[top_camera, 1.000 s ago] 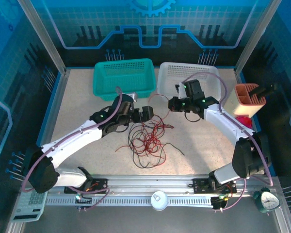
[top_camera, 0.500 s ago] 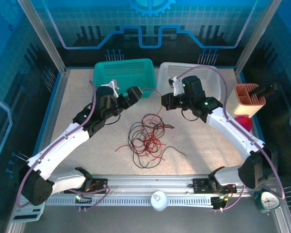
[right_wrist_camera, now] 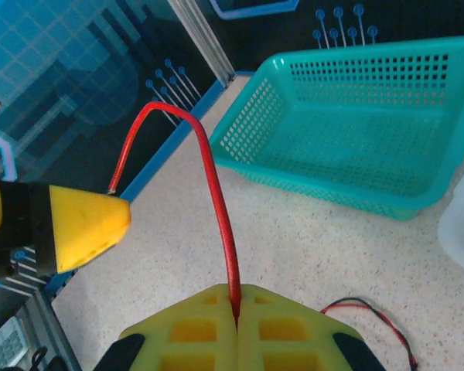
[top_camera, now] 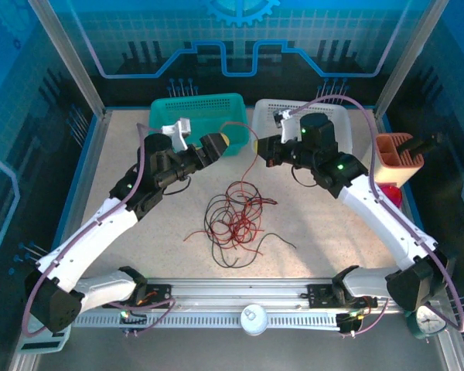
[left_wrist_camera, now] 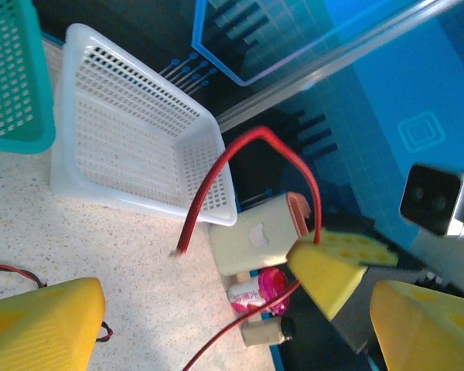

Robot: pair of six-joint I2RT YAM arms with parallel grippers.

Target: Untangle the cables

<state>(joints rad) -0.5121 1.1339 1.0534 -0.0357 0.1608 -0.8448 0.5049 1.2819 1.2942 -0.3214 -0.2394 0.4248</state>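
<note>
Left gripper (top_camera: 217,145) farther back; one red cable (right_wrist_camera: 221,224) in right gripper (top_camera: 264,151).

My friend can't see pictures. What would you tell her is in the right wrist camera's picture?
The yellow right gripper is shut on a red cable that rises and curls over to the left, its end free. Behind it a teal basket sits on the speckled table, and the left gripper's yellow fingertip pokes in from the left.

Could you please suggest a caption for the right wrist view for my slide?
Right pincer shut on a red cable arcing upward, teal basket beyond.
</note>
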